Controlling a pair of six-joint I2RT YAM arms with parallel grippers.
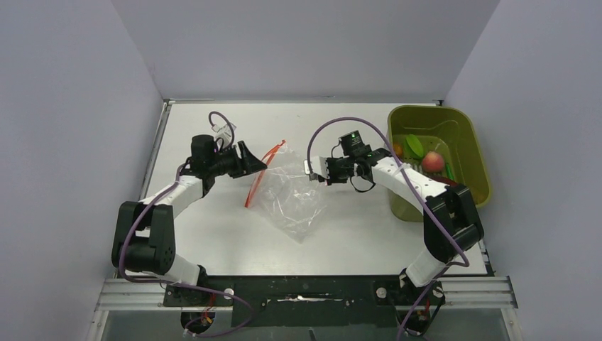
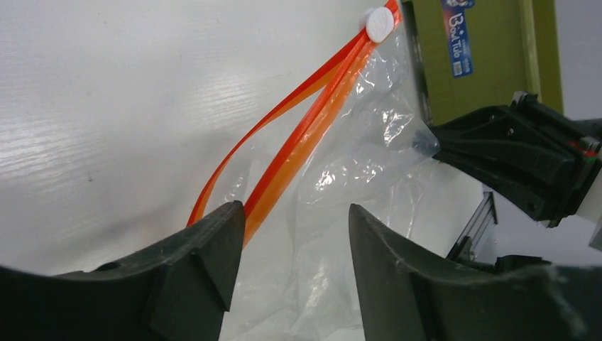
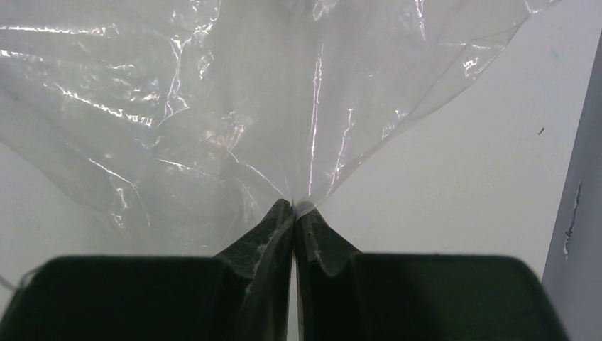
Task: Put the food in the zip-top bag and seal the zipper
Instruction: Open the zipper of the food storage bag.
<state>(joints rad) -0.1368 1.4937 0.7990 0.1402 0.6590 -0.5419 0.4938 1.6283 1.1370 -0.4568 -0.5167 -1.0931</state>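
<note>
- The right tool (image 3: 294,207) is pinched shut on a fold of the zip-top bag (image 1: 291,195), which lies mid-desk between the arms. The thin film could slip free or tear if it is pulled.
- The left tool (image 2: 294,213) stands open and holds nothing, with the zipper (image 2: 312,121) running in beside one finger. Closing here might catch both red-orange strips and shut the mouth.
- The food (image 1: 433,162) sits in the olive-green tub (image 1: 461,124), far right.
- The desk (image 1: 213,234) is white and the walls (image 1: 71,106) are plain grey.
</note>
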